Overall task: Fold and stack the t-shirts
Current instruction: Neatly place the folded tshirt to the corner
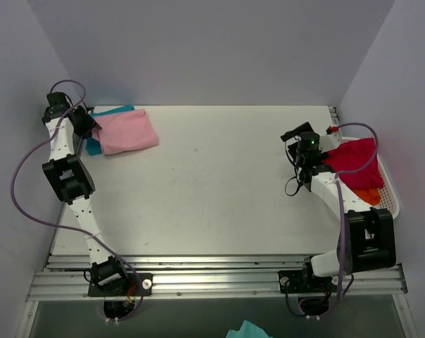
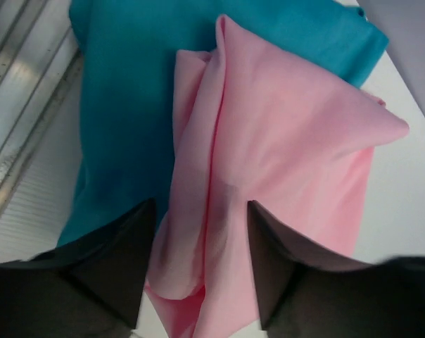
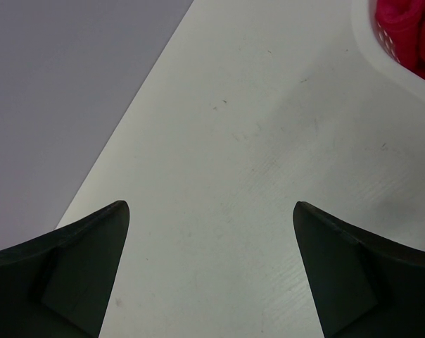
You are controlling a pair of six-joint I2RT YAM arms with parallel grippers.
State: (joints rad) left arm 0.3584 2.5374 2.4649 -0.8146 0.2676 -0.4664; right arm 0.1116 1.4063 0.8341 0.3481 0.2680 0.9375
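Lying folded on teal tee point(image 2: 128, 105), pink tee point(image 2: 283, 162); left end effector point(image 2: 202, 232) parted, right end effector point(image 3: 211, 211) spread.

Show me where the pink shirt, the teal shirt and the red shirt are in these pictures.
pink shirt point(image 1: 128, 132), top view, middle of the folded cloth.
teal shirt point(image 2: 121, 98), left wrist view, flat part showing beside the pink one.
red shirt point(image 1: 353, 160), top view, middle of the bunched heap.

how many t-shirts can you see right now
4: a pink tee lying on a teal tee at far left, and a magenta-red tee over an orange tee in the white basket at right. More may hide beneath; a teal scrap at the near edge is unclear.
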